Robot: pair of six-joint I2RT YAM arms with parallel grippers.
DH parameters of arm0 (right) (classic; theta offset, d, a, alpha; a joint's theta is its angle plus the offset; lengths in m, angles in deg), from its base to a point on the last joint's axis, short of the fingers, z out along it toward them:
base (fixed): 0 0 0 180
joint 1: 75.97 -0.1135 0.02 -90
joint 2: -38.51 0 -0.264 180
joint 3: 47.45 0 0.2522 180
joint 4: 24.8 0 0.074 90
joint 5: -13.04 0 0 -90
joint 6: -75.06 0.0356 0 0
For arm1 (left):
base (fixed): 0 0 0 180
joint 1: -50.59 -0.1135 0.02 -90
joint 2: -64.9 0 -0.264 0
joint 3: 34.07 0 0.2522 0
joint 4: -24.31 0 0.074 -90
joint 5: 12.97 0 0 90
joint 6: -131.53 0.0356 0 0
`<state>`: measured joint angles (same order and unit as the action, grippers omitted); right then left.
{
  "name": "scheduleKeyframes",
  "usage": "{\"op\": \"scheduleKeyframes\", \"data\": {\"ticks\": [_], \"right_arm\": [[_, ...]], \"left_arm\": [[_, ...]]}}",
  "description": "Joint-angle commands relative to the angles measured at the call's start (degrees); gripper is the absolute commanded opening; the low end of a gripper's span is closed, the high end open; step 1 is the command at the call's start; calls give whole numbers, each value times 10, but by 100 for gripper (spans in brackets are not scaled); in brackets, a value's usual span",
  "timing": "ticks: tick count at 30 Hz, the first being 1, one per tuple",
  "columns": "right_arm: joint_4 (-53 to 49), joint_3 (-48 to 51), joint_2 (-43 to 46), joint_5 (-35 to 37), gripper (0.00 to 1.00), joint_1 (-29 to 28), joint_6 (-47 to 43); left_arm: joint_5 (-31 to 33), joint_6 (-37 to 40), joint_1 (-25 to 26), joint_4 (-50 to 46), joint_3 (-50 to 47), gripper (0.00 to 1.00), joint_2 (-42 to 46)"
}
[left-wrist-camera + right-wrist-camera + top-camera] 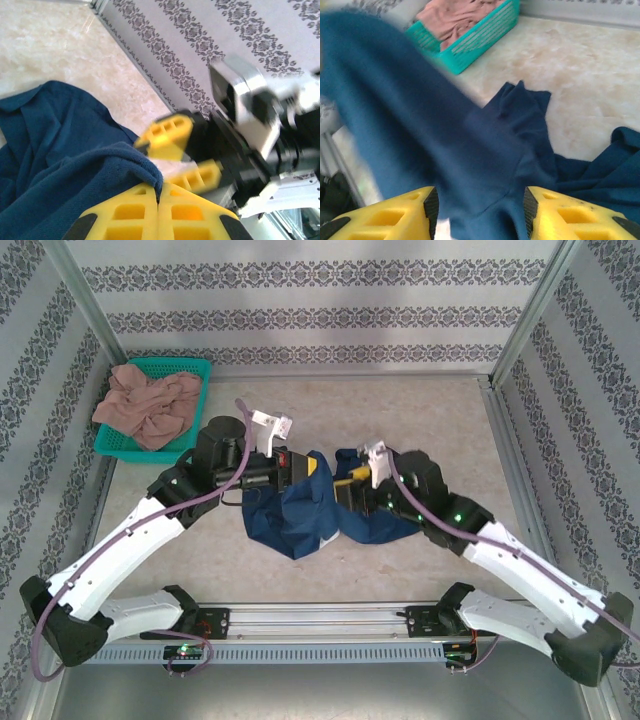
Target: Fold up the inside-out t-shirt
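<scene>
The inside-out t-shirt point(300, 515) is a dark navy bundle, bunched and lifted at the middle of the table between both arms. My left gripper point(310, 468) holds its upper edge. In the left wrist view its yellow fingers point(159, 195) are pressed together on a fold of the navy cloth point(65, 165). My right gripper point(345, 480) faces it closely from the right and appears blurred with its fingers apart point(182, 157). In the right wrist view the jaws point(477, 200) stand open, with navy fabric point(485, 150) hanging loosely between them.
A teal basket point(195, 375) holding a pinkish-tan garment point(150, 405) stands at the back left, also visible as the basket point(480, 40) in the right wrist view. Patterned walls enclose the table on the left, back and right. Bare tabletop lies behind and to the right of the shirt.
</scene>
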<state>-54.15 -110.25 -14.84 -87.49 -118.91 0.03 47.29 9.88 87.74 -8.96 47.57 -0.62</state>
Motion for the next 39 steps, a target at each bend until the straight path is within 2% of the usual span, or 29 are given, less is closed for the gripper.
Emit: {"op": "scheduleKeyframes", "data": {"ticks": [1, 8, 9, 12, 13, 14, 19, 20, 23, 26, 30, 34, 37, 39], "right_arm": [[90, 46, 22, -25, 54, -22, -46], [214, 39, -57, -108, 54, -24, -27], [218, 33, -68, -104, 49, -24, -27], [215, 20, -75, -111, 13, -23, -28], [208, 20, -71, -117, 5, -22, -24], [201, 22, -63, -124, 1, -19, -19], [200, 49, -19, -233, 0, 36, 64], [216, 56, -13, -257, 0, 52, 90], [275, 76, -15, -312, 0, 93, 162], [310, 81, -27, -336, 1, 106, 191], [314, 75, -42, -359, 3, 108, 187], [314, 82, -39, -373, 3, 110, 179], [309, 89, -31, -375, 3, 113, 176], [310, 90, -29, -377, 3, 113, 176]], "left_arm": [[11, -45, 11, -42, 24, 0, -10], [4, -49, 14, -40, 30, 0, -9], [3, -47, 15, -41, 30, 0, -9], [22, -34, 14, -53, 29, 0, -6], [37, -27, 14, -61, 30, 0, -6], [54, -21, 14, -68, 31, 0, -5], [137, 37, 14, -78, 24, 0, -1], [147, 52, 14, -70, 15, 6, 4], [154, 96, 14, -40, -28, 42, 40], [115, 119, 14, -3, -82, 53, 86], [44, 123, 14, 53, -118, 59, 92], [34, 145, 14, 53, -102, 60, 52], [4, 160, 14, 62, -94, 58, 28], [-16, 164, 14, 73, -90, 51, 13]]}}
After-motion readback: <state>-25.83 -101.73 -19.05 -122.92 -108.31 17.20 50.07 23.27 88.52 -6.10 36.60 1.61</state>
